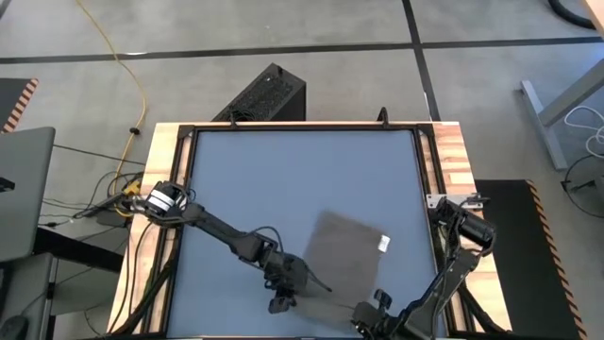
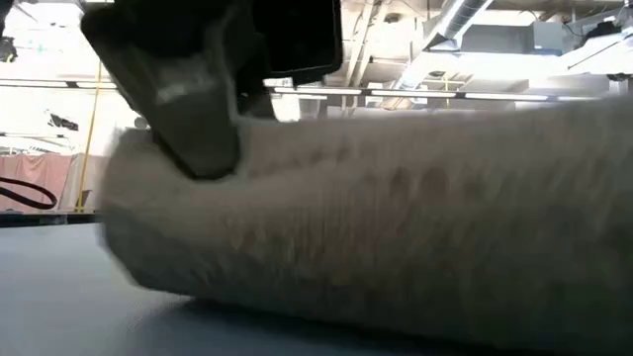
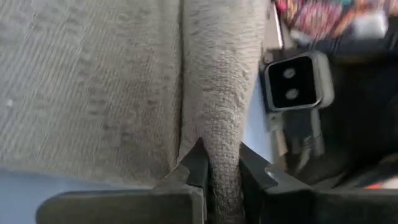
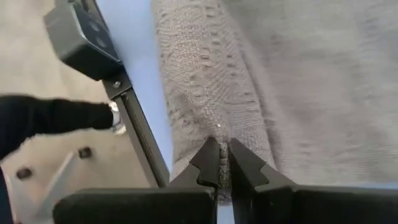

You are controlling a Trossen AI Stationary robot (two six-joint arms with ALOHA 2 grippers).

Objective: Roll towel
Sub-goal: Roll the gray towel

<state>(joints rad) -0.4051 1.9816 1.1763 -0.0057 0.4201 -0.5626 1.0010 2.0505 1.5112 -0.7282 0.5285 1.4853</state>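
At the counter's near edge, both my left end effector (image 3: pixel 219 171) and right end effector (image 4: pixel 224 163) pinch the towel (image 1: pixel 344 250) roll; uneven pulls could skew it.

Free room: the blue-grey table (image 1: pixel 283 179) lies bare over its whole far half; the left arm slants across its left side, barring passage there.

Obstacles, near edge: the towel (image 1: pixel 342 253), flat at right of centre, its near hem rolled into a ridge. The left gripper (image 1: pixel 283 300) sits at the roll's left end, the right gripper (image 1: pixel 370 319) at its right end, each pinching cloth. Both arms slant in from the side rails, barring the near corners.

Low camera (image 4: pixel 81 40): just beside the roll.
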